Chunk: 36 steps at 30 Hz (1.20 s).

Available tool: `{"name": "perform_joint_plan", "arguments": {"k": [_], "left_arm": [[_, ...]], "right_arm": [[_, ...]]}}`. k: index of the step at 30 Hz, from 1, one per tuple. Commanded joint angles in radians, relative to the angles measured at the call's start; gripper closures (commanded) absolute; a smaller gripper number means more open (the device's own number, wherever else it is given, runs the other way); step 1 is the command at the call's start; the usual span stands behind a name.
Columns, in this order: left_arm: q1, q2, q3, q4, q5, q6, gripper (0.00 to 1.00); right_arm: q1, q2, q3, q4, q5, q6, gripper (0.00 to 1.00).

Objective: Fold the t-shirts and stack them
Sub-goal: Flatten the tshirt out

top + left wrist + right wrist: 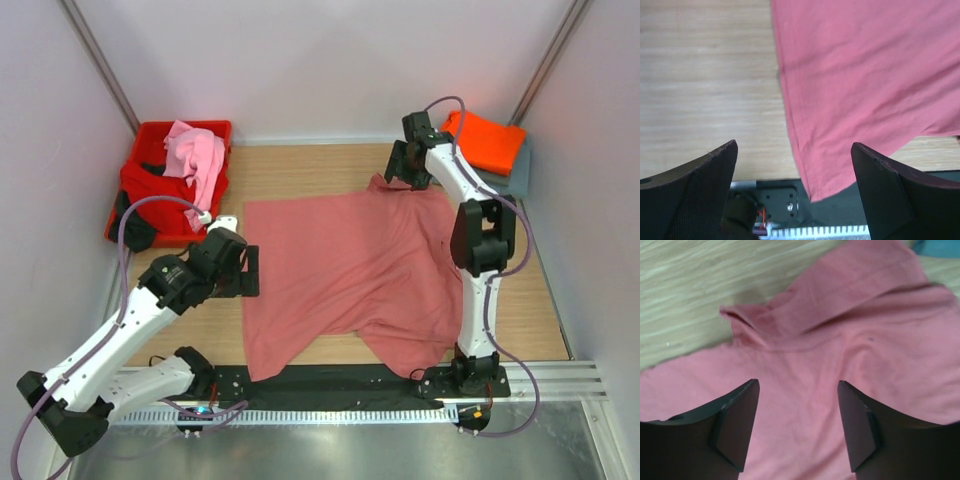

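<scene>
Top external shows the salmon shirt [350, 270] limp and light; left end effector [252, 270] and right end effector [397, 168] gape empty; I'd pinch the hem.

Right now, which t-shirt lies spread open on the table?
The salmon-pink t-shirt in the middle; the orange t-shirt is folded far right, the light pink t-shirt bunched in the red crate.

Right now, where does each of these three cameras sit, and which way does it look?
Top: high behind both arms, looking down on the table, pink shirt and crate; both arms show.
Left wrist: on the left arm, looking down at the shirt's edge and bare table; the left gripper shows.
Right wrist: on the right arm, looking down at the shirt's rumpled corner; the right gripper shows.
Shared: all three see the pink shirt.
</scene>
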Motion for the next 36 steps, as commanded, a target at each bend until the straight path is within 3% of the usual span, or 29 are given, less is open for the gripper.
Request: {"name": "perform_joint_plan", "arguments": {"k": [1,6,19,28,34,36], "left_arm": [[0.008,0.005,-0.024,0.204,0.014,0.148,0.07],[0.018,0.010,-0.067,0.236,-0.060,0.174,0.08],[0.079,0.044,-0.081,0.270,0.024,0.198,0.09],[0.093,0.041,-0.084,0.276,0.037,0.202,0.10],[0.102,0.041,-0.085,0.279,0.047,0.203,0.11],[0.105,0.041,-0.084,0.278,0.046,0.203,0.12]], "right_arm": [[0.002,0.116,0.146,-0.064,-0.045,0.002,0.32],[0.000,0.230,0.330,-0.107,-0.050,0.012,0.32],[-0.007,0.406,0.490,-0.069,-0.134,0.069,0.31],[-0.003,0.477,0.521,0.144,-0.239,0.161,0.28],[0.013,0.488,0.531,0.450,-0.228,0.198,0.25],[0.025,0.497,0.570,0.508,-0.153,0.168,0.23]]}}
